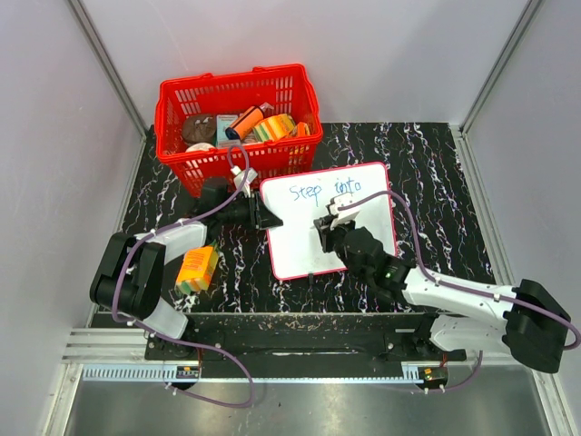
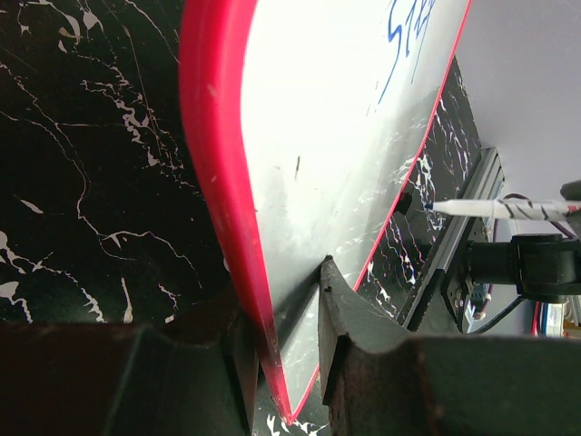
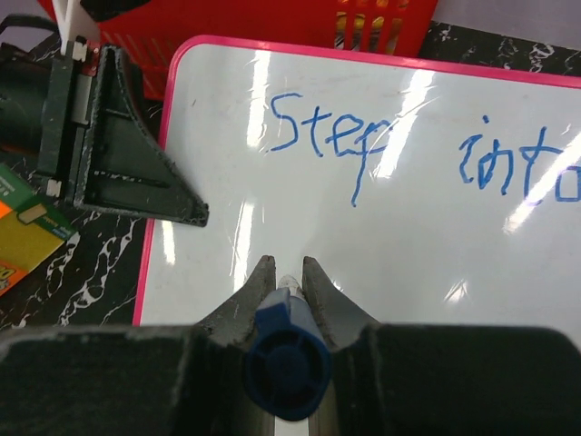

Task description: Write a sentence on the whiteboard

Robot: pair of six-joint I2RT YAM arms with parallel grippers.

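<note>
The whiteboard (image 1: pixel 304 250), white with a thin red frame, is held at a slant over the black marble table, tilted in the top view. Blue handwriting (image 1: pixel 325 189) along its top reads "Step into" (image 3: pixel 331 136); the part below it is blank. My left gripper (image 1: pixel 263 216) is shut on the board's left edge (image 2: pixel 227 182), one finger on each face. My right gripper (image 3: pixel 282 268) is shut on a blue-capped marker (image 3: pixel 286 363), tip down over the blank board under "Step". The marker's white barrel shows in the left wrist view (image 2: pixel 499 208).
A red basket (image 1: pixel 182 109) holding several packages stands just behind the board's top left corner. An orange and yellow box (image 1: pixel 197 269) lies on the table left of the board, beside my left arm. Grey walls enclose the table.
</note>
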